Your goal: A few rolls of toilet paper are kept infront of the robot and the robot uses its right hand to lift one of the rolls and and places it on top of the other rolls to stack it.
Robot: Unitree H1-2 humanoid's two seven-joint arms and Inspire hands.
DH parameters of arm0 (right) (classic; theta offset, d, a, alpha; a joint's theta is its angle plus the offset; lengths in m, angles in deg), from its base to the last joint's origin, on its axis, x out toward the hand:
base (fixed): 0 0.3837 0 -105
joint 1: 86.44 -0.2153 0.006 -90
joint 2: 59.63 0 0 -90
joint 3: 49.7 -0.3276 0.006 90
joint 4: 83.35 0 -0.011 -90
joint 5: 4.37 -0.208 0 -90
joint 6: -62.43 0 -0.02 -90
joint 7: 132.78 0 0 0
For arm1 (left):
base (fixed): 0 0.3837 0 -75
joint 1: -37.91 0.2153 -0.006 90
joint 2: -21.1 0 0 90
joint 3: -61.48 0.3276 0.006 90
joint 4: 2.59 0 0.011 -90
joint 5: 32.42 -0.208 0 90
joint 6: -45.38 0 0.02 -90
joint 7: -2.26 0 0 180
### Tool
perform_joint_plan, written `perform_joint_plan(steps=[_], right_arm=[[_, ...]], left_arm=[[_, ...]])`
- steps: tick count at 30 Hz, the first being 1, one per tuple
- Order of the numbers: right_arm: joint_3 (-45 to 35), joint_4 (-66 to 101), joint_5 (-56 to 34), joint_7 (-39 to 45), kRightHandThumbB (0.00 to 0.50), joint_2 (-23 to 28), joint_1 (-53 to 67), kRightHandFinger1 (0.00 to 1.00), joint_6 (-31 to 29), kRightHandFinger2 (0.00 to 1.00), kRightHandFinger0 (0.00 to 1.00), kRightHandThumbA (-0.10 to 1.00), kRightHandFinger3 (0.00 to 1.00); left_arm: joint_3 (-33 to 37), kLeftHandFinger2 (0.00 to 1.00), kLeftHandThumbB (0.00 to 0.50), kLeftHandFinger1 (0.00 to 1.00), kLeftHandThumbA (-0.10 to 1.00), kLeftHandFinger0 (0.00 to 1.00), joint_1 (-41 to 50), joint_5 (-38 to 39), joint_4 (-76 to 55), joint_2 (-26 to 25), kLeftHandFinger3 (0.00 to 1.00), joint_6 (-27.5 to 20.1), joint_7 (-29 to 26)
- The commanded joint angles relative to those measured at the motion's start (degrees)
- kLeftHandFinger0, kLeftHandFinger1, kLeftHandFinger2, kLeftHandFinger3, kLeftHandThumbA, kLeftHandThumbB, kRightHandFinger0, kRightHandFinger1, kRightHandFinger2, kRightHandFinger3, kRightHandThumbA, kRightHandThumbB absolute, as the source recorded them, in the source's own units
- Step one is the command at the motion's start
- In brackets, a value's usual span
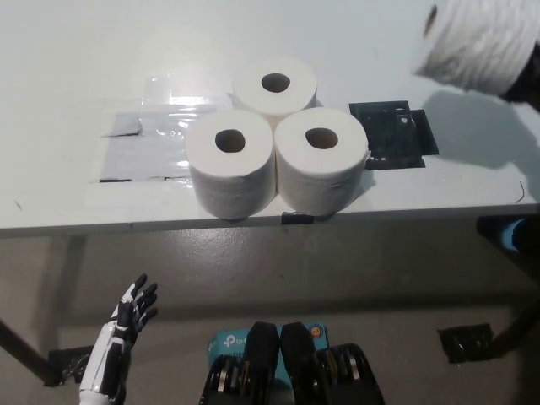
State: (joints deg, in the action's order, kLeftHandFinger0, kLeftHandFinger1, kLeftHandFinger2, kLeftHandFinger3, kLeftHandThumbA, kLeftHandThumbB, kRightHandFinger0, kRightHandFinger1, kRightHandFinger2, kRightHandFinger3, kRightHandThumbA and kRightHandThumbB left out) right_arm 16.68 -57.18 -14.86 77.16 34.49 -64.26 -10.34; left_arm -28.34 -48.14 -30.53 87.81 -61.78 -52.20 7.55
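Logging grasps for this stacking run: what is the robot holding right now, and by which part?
The right hand holds a toilet paper roll by its far right end, lifted above the table. The left hand holds nothing.

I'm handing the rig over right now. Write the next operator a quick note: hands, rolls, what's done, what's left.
Right hand: at the top right edge, mostly out of view, carrying the lifted roll tilted in the air.
Left hand: open, idle at lower left, below the table.
Three rolls stand upright, clustered together, at the table's front.
Done: pick-up.
Left: bring the roll over the cluster and set it on top.
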Motion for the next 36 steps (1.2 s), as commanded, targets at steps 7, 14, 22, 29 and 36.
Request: perform_joint_plan(steps=[7,14,22,29,36], right_arm=[[8.0,10.6,-1.1,0.2,0.0,-1.7,-5.3,0.0,7.2,0.0,0.0,0.67,0.0],[13.2,10.3,1.3,-1.9,0.029,-3.3,-6.7,0.0,6.4,0.0,0.0,0.6,0.0],[15.4,7.5,0.7,-2.9,0.009,-5.3,-7.4,0.0,4.9,0.0,0.0,0.44,0.08],[19.2,4.9,3.3,-4.2,0.033,-5.5,-8.4,0.0,2.6,0.01,0.0,0.5,0.35],[21.5,0.9,4.6,-4.6,0.035,-5.2,-9.9,0.0,0.5,0.0,0.0,0.52,0.48]], left_arm=[[0.1,1.0,0.11,1.0,1.0,1.0,-0.1,0.1,-1.3,-0.6,1.0,-1.1,0.8],[0.1,1.0,0.122,1.0,1.0,1.0,-0.3,0.0,-1.4,-0.7,1.0,-0.9,0.8],[0.1,1.0,0.114,1.0,1.0,1.0,-0.4,0.3,-1.4,-0.8,1.0,-1.5,1.1],[0.0,1.0,0.118,1.0,1.0,1.0,-0.6,0.3,-1.4,-1.0,1.0,-1.2,1.1],[0.0,1.0,0.123,1.0,1.0,1.0,-0.4,0.3,-1.4,-0.9,1.0,-1.2,1.0]])
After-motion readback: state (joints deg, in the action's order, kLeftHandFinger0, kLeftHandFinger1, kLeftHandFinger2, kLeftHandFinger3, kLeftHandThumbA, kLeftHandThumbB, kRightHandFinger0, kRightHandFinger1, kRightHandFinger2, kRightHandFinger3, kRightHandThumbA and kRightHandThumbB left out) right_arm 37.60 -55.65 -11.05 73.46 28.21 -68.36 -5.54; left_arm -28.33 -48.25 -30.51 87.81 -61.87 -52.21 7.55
